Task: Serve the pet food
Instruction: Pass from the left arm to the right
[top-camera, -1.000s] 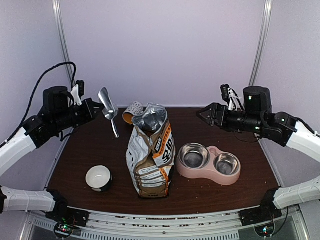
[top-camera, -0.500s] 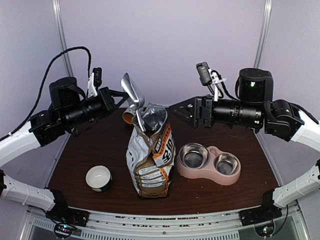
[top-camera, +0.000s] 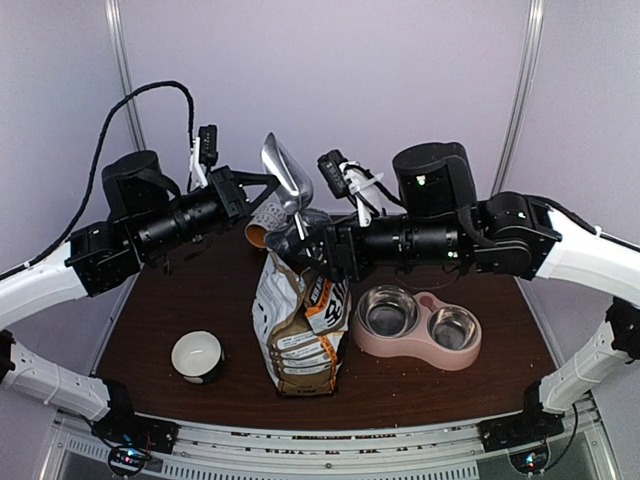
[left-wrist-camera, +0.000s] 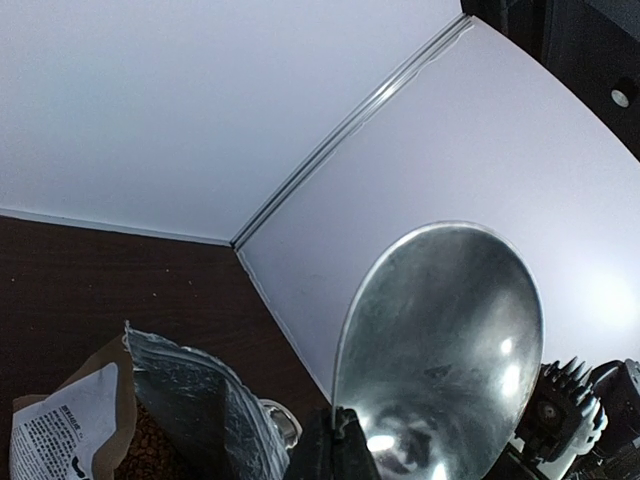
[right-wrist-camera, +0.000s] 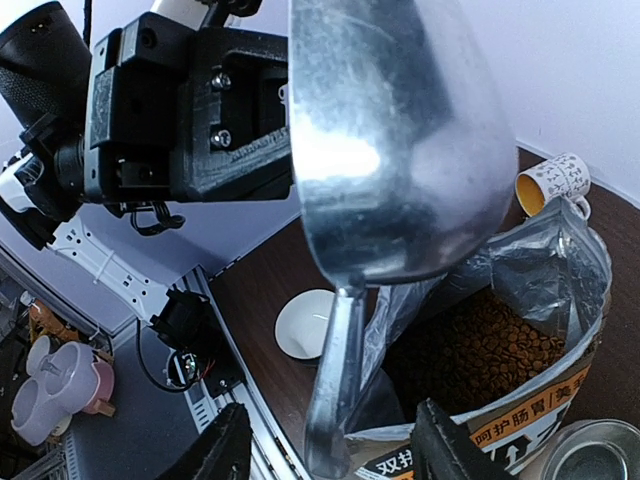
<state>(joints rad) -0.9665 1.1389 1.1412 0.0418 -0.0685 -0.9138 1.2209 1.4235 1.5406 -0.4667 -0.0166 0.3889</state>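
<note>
Pet food (right-wrist-camera: 480, 350) is seen as loose brown kibble inside the open bag (top-camera: 300, 320), stood upright mid-table just beside the pink double bowl (top-camera: 410, 350). It is judged light, dry and free-flowing, so it is best scooped, not pinched. No long axis is had by the heap; the bag mouth faces up. The empty metal scoop (right-wrist-camera: 395, 140) is clamped by the left gripper (left-wrist-camera: 335, 450). The right gripper (right-wrist-camera: 340, 435) is half open about the handle.
</note>
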